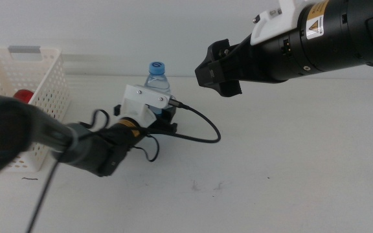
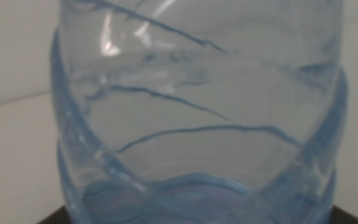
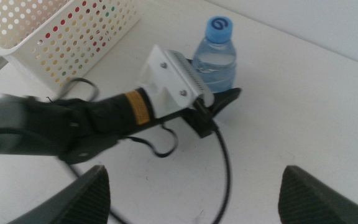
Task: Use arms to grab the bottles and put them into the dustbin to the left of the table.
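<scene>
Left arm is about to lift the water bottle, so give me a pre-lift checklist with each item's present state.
1. Water bottle upright on the table: ok.
2. Left gripper at the bottle's base, bottle filling the left wrist view: ok.
3. Jaws clamped on the bottle: cannot tell.
4. Right gripper raised clear beside the bottle, open: ok.
5. Dustbin open-topped with room inside: ok.
6. Cable free of the bottle: ok.

A yellow warning triangle sticker [image 1: 314, 27] sits on the right arm [image 1: 316, 42] — no lettering is legible anywhere.
</scene>
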{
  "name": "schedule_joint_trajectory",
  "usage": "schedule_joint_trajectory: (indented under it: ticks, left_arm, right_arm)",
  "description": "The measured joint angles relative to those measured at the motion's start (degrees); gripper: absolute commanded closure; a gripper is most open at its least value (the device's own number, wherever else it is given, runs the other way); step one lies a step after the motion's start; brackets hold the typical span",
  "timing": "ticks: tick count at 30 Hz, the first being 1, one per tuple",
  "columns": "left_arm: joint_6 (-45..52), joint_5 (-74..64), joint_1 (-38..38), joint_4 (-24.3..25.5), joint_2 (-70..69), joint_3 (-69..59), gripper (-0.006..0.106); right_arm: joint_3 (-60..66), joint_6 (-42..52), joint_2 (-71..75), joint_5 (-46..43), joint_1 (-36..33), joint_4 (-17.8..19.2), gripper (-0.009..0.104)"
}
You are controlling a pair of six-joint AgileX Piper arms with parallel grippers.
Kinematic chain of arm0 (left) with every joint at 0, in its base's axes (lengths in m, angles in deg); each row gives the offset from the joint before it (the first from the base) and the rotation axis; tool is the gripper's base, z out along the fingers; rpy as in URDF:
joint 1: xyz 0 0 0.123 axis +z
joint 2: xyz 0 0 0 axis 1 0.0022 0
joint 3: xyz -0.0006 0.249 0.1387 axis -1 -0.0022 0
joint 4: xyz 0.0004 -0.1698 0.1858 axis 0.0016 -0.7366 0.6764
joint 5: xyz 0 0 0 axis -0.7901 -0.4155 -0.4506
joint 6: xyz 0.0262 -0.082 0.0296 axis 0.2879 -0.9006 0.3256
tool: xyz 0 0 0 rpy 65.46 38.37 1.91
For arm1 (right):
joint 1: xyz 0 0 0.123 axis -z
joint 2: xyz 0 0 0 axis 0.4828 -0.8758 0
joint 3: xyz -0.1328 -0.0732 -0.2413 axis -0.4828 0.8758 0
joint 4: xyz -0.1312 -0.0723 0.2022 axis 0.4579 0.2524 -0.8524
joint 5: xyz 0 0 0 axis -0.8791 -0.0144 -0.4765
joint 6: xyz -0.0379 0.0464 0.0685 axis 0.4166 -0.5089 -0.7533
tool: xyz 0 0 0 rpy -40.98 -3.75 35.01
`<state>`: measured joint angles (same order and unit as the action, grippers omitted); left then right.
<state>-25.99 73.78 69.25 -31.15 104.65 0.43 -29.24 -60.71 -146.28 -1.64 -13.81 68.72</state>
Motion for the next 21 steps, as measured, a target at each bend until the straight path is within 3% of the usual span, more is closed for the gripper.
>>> schedule_joint_trajectory:
  ticks: [3, 8, 13, 18, 21]
  left_arm:
    - [-0.05, -8.25, 0.00, 0.22, -7.78, -4.05, 0.102]
    - [-4.78, -33.32, 0.00, 0.59, -24.67, -5.47, 0.102]
    - [-2.77, -68.81, 0.37, -1.28, -40.63, 1.36, 0.102]
    - [13.49, -95.47, 12.51, -11.73, -44.59, 20.14, 0.102]
    - [18.21, -100.75, 21.99, -13.04, -42.51, 29.98, 0.102]
  right_arm:
    - [0.00, 0.00, 0.00, 0.00, 0.00, 0.00, 0.006]
    - [0.00, 0.00, 0.00, 0.00, 0.00, 0.00, 0.006]
    - [0.00, 0.00, 0.00, 0.00, 0.00, 0.00, 0.006]
    - [0.00, 0.00, 0.00, 0.00, 0.00, 0.00, 0.006]
    - [0.00, 0.00, 0.00, 0.00, 0.00, 0.00, 0.006]
